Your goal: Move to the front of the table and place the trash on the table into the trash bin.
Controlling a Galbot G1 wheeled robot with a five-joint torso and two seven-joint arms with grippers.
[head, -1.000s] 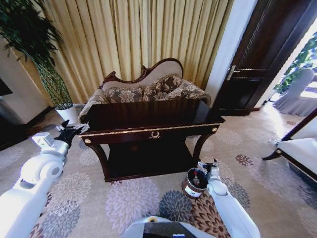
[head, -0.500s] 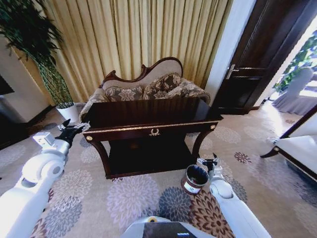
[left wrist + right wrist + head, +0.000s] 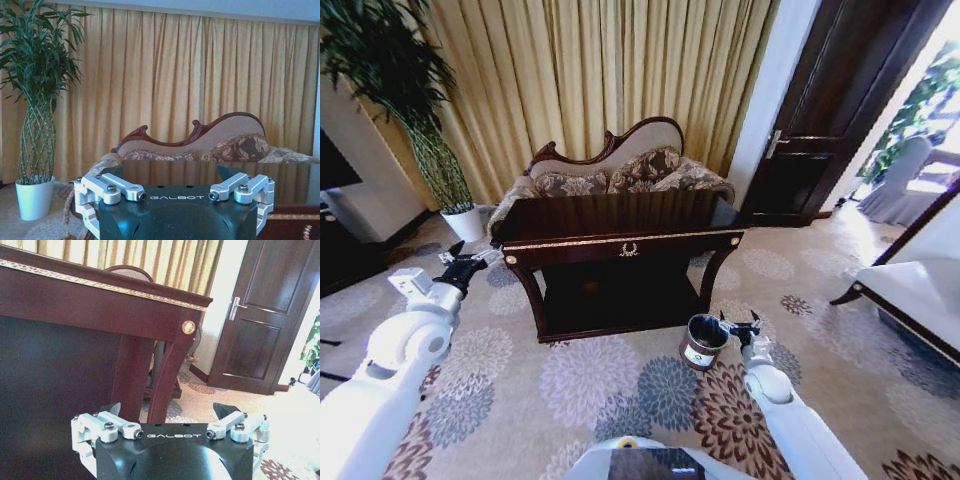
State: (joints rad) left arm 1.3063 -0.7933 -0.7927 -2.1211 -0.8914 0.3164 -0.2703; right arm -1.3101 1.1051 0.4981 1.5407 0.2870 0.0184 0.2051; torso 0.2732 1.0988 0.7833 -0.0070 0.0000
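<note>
My right pincer (image 3: 744, 326), spread and empty, hangs beside the trash bin (image 3: 701, 341); my left pincer (image 3: 460, 262), also spread, waits near the table (image 3: 620, 243) corner.

Arms: white glossy shells, rounded joints. L gripper (image 3: 461, 262): black fingers, grey block w/ label just behind it. R gripper (image 3: 742, 328): black. Wrist views: black housing, white "GALBOT" lettering, silver linkage brackets w/ hex screws either side.
</note>
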